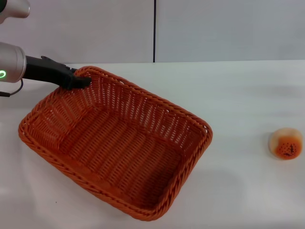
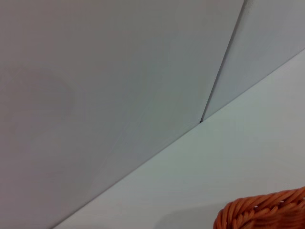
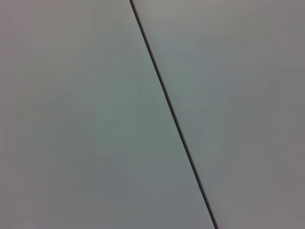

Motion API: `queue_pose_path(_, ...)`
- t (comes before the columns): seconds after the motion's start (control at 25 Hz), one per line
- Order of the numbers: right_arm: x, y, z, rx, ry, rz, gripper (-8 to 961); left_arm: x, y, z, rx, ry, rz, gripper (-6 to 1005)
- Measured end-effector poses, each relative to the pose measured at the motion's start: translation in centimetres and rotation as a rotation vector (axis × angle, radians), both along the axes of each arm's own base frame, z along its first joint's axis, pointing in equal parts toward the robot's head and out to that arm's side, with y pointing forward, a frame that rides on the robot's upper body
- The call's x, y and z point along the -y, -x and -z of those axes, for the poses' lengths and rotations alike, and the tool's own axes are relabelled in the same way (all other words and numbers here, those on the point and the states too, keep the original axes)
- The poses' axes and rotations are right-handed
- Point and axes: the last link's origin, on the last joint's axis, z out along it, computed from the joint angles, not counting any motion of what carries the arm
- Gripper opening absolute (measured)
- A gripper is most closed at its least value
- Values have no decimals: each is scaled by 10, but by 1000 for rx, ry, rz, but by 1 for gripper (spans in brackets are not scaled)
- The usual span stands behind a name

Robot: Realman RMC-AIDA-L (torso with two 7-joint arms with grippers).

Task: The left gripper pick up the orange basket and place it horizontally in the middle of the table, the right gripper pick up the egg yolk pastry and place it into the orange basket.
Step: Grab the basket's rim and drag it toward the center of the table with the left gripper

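The orange basket sits skewed on the white table, left of the middle, its long side running diagonally. My left gripper reaches in from the left and is closing on the braided rim at the basket's far corner. A piece of that rim shows in the left wrist view. The egg yolk pastry lies alone near the table's right edge, well apart from the basket. The right gripper is out of view; its wrist view shows only a wall.
A pale wall with a dark vertical seam stands behind the table. Bare tabletop lies between the basket and the pastry.
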Motion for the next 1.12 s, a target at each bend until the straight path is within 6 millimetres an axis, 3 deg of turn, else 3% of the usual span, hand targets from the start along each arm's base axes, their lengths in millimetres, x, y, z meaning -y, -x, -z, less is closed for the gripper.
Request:
queue_pose_path(0.2,1,-1,-2,2,-6,4,597,-1,-2,-1,1,-3,4,287)
queue_pose_path(0.52,-2,0,-4,5,-11,-3,600,-3,-5,-4,34,-13,-23,226)
queue_pose_path(0.8,-4,-2,-4,5,-2,18,602,-1,-11,-29,217,-61,-117,212)
queue_pose_path(1.12,-7,-4,-4,7,7,31,605,2,-1,-49,354,-140,-293,198)
